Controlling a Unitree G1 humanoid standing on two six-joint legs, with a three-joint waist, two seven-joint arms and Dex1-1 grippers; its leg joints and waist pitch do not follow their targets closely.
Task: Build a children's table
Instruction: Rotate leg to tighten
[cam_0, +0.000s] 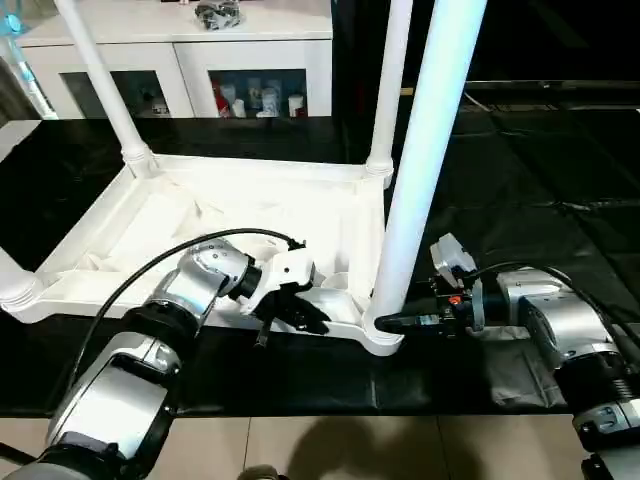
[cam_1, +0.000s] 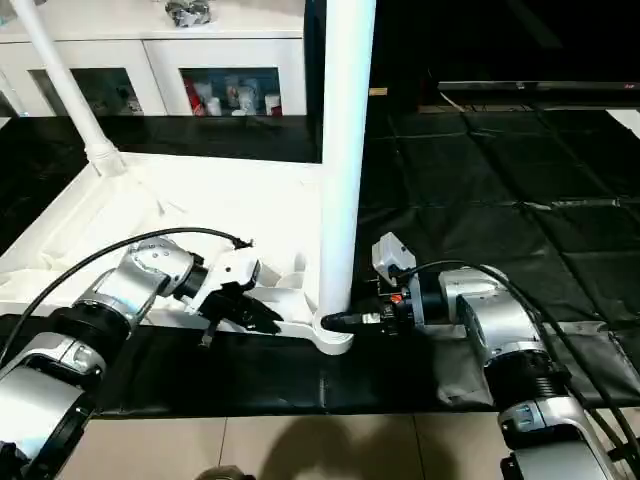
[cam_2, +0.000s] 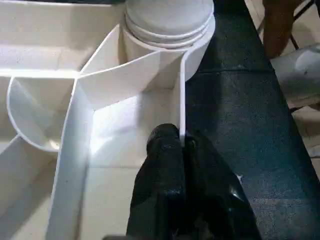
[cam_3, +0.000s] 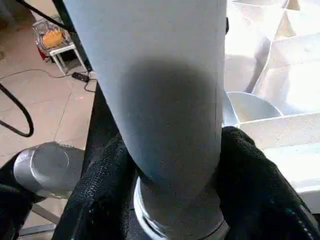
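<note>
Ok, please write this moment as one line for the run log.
left gripper: shut on table rim | right gripper: around near leg at its base | table top: upside down

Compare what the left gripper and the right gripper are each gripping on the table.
The left gripper is pinched shut on the thin upright rim wall of the upturned table top, while the right gripper closes around the round base of the near leg. The left grips a flat edge; the right wraps a thick tube. Both work at the same near corner socket.
</note>
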